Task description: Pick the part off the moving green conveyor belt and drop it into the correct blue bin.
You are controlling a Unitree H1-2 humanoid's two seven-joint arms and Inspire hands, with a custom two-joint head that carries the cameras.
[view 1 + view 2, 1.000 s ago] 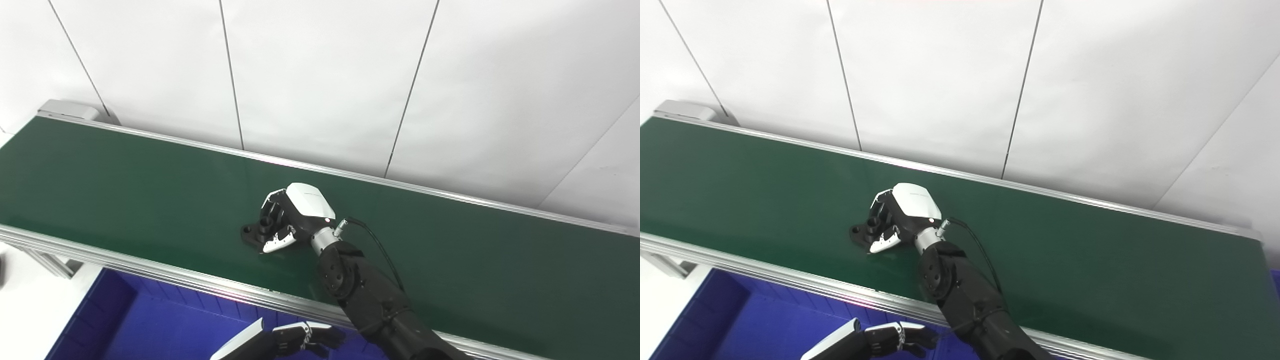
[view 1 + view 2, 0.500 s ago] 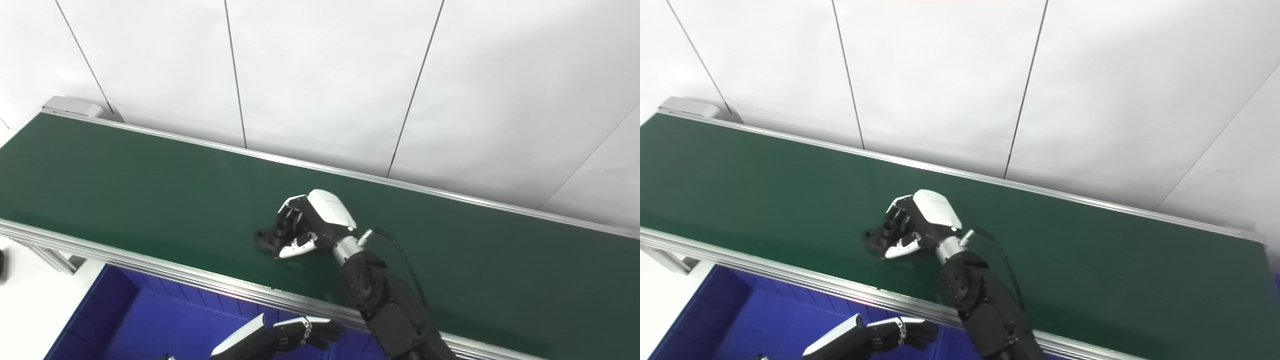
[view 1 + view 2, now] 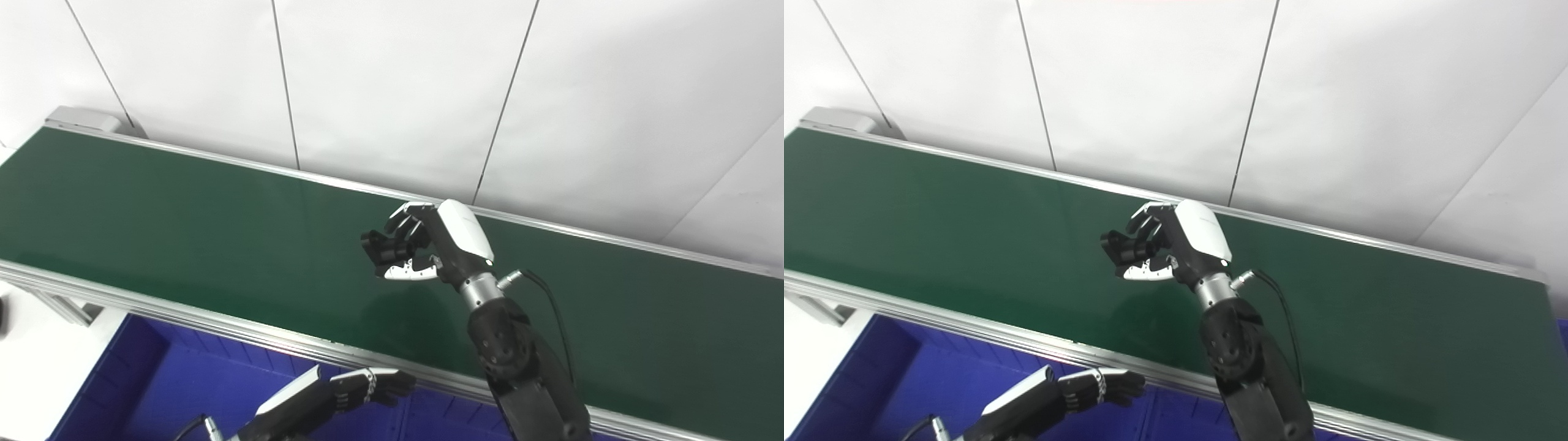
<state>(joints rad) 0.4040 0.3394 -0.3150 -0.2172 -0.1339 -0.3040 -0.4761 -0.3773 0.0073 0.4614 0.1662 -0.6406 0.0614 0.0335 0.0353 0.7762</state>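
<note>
two hands: we see both, one raised above the belt, one low over the bin.
right hand: we hold it above the green conveyor belt, its arm coming up from the lower right; fingers and thumb are clamped on the part.
part: a small black piece, pinched between our right fingers and the white-tipped thumb; it sticks out to the left of the hand and is clear of the belt surface, with a faint dark shadow on the belt below it.
left hand: we keep it low at the bottom edge, over the blue bin and just in front of the belt's near rail; it holds nothing, and the fingers look loosely curled, but we cannot tell whether they are apart or together.
green conveyor belt: runs slantwise from upper left to lower right, framed by silver rails; we see nothing lying on it.
blue bin: sits below the near rail at lower left; we see only part of its inside, with nothing showing in that part.
wall: white panels with thin dark seams behind the belt.
</note>
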